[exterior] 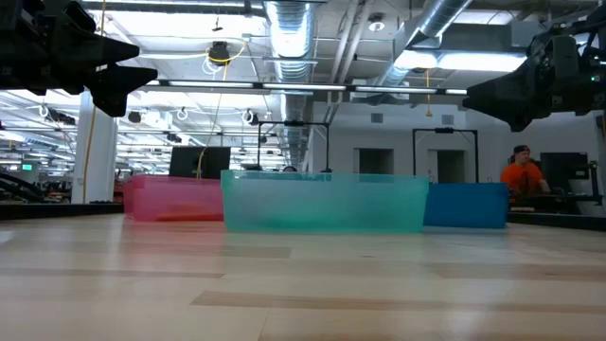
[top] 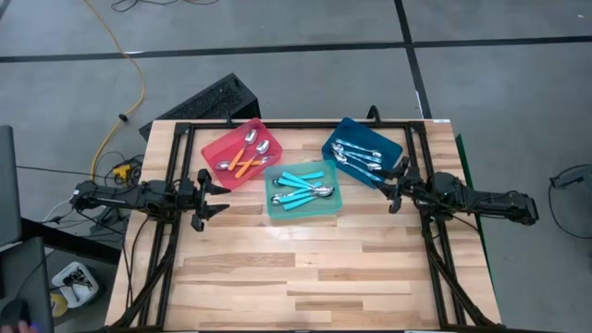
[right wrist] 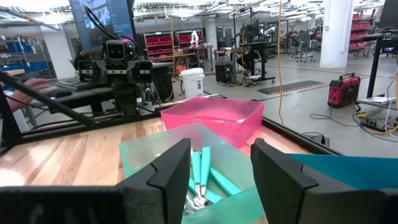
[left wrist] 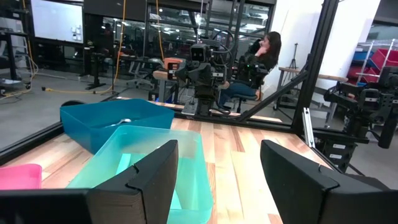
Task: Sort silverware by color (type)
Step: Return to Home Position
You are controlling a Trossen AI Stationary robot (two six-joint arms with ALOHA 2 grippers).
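All the spoons lie in trays, and none is on the bare wood of the worktop [top: 305, 277]. Three trays sit close together in the back half of the worktop. The red tray [top: 215, 148] is nearest the back left corner and holds the orange spoons [top: 246, 159]. The teal tray [top: 305, 212] sits in the middle, a little nearer the front, and holds the teal spoons [top: 301, 190]. The blue tray [top: 356, 129] is nearest the back right corner and holds the pale blue spoons [top: 356, 155]. Each colour has its own tray, so the sorting looks done.

The left gripper [top: 225, 197] hangs near the left edge, just beside the red tray and pointing in toward the middle. Its fingers are spread apart and it carries nothing. The right gripper [top: 390, 192] hangs near the right edge, just beside the blue tray, facing the other one. Its fingers are apart too, with nothing between them. Both are up off the wood, not touching any tray.

I think they sit like this for a simple reason — there is no spoon left to pick up. So the arms wait at the sides, out of the way of the trays, with both grippers let go.
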